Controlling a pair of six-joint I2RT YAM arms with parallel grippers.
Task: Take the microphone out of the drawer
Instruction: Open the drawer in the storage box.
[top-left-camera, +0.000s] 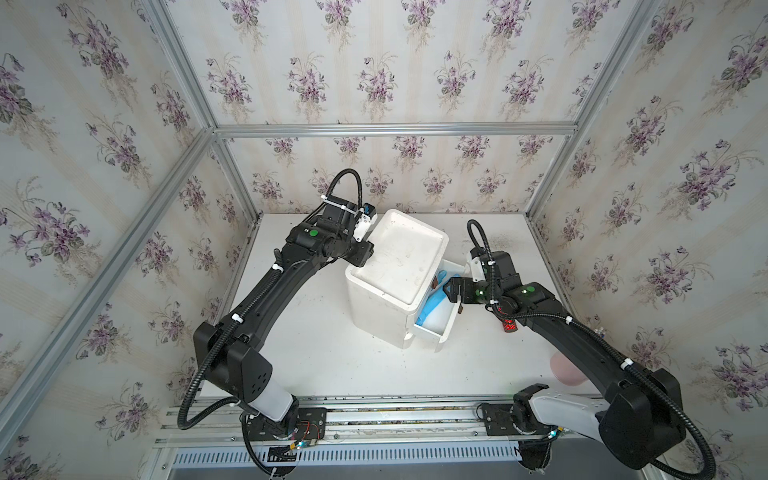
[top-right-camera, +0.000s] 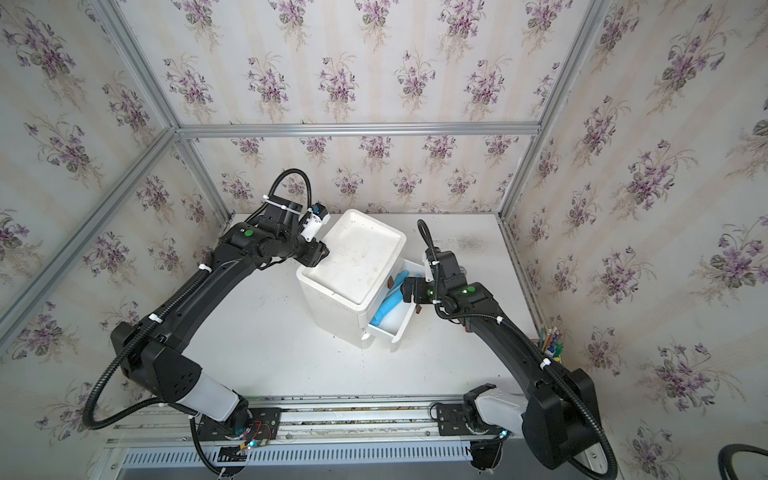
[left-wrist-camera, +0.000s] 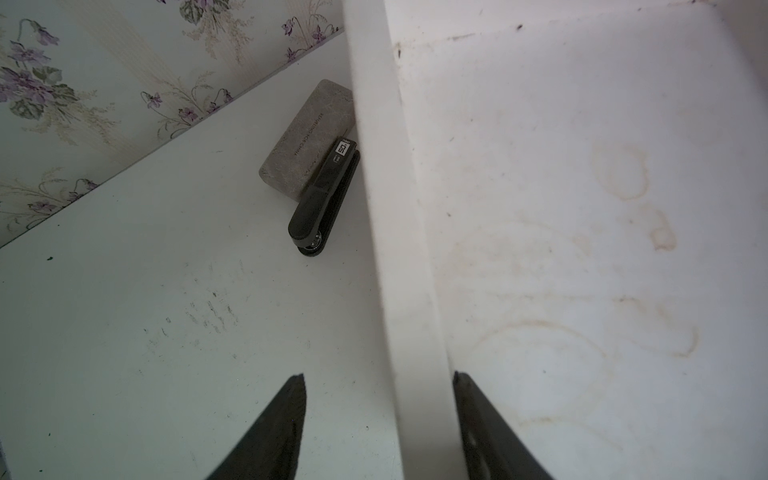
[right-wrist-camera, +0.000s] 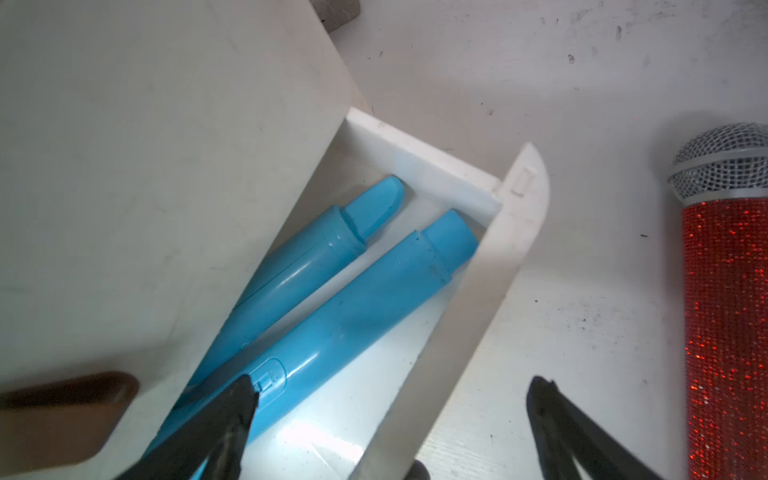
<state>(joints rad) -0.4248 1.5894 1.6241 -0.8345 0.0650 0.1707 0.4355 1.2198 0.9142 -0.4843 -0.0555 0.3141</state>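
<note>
Since the red glitter microphone (right-wrist-camera: 725, 311) already lies on the table (right-wrist-camera: 582, 340) just beside the open drawer (right-wrist-camera: 511, 249), outside it, the removal looks done. The right gripper (right-wrist-camera: 395, 382) hangs spread wide and empty over the drawer front, with only two blue plastic pieces (right-wrist-camera: 374, 299) inside. The left gripper (left-wrist-camera: 378, 375) straddles the cabinet (left-wrist-camera: 386, 208) rim, and whether it pinches the rim cannot be told.

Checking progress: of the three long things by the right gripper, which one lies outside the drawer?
The red glittery microphone with the silver mesh head; it lies on the table, while both blue pieces lie inside the open drawer.
</note>
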